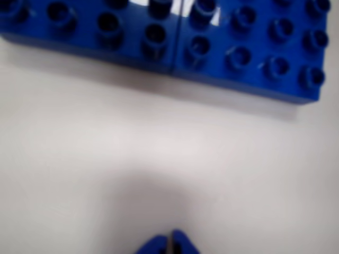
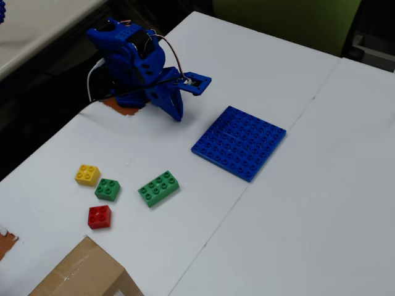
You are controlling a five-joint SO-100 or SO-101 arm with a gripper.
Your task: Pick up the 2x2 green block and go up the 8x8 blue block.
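A: Where is the tool [image 1: 170,244]?

B: In the wrist view its two blue tips [image 1: 183,244] poke in at the bottom edge, pressed together with only a thin seam between them and nothing held. In the fixed view the tool [image 2: 178,114] points down at the white desk [image 2: 308,209], tucked under the folded blue arm [image 2: 133,58] near the desk's far left corner.

A: What lies closest to it?

B: The 8x8 blue block [image 2: 239,142]. It lies flat on the desk, near the tool, toward the desk's middle. The wrist view shows its studded near edge [image 1: 159,37] across the top of the frame, blurred, with bare desk between it and the tips.

A: And the 2x2 green block [image 2: 107,189]?

B: Toward the desk's near left edge, well apart from the tool and from the blue plate. It sits studs up, with a yellow brick [image 2: 87,174] just beside it on the far side and a red brick [image 2: 99,216] near it on the near side. A longer green brick [image 2: 158,188] lies near it, on the side toward the plate.

A: Anything else?

B: A cardboard box [image 2: 83,274] sticks in at the desk's near left corner, on the near side of the red brick.
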